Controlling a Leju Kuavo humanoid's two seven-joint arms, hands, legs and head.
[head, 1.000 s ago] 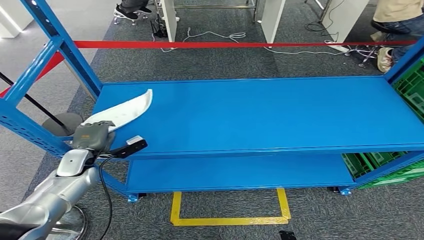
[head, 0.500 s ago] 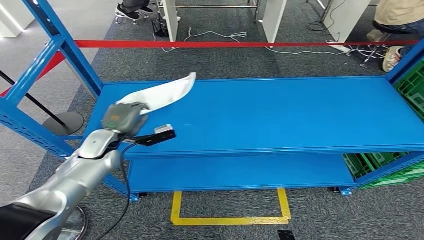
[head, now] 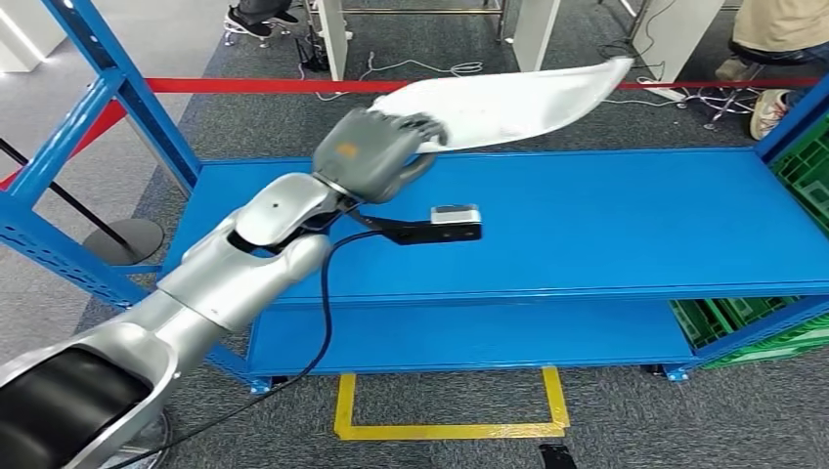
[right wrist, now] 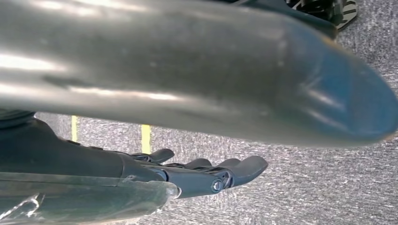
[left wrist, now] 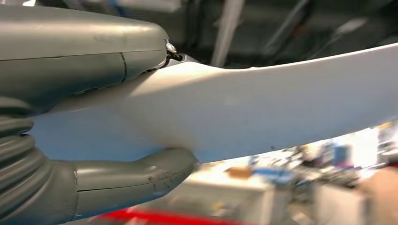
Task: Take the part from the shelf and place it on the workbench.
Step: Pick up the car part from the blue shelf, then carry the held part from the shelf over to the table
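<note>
Head view: the robot's silver left arm [head: 215,283] reaches up from the lower left and stretches diagonally over the blue shelf [head: 587,234]. Its grey left hand [head: 371,154] is raised above the shelf's back left part, back of the hand facing the camera, fingers [head: 418,125] curled over the near end of the part [head: 508,103]. The part is a long, thin, curved white panel. It is held clear of the shelf's top deck and runs from the hand toward the shelf's back right, rising slightly, its far tip over the red tape [head: 225,87] that stretches behind the shelf. A small black camera bracket [head: 440,223] juts from the wrist over the shelf's deck. A green crate [head: 782,322] sits at the shelf's right end, and yellow floor tape [head: 450,405] marks a box on the carpet in front of the shelf. A person's legs [head: 772,49] show behind the shelf's right end.

Left wrist view: the left hand clamps the white part, the thick grey thumb [left wrist: 136,176] pressed on one face and another grey finger [left wrist: 84,56] lying across the opposite face. The part extends away from the hand as a broad, smooth white band. The background is blurred.

Right wrist view: the right hand [right wrist: 202,173] hangs over grey carpet, holding nothing, its dark fingers stretched out nearly straight and lying close side by side. A blurred silver and dark rounded shape crosses close to the lens
</note>
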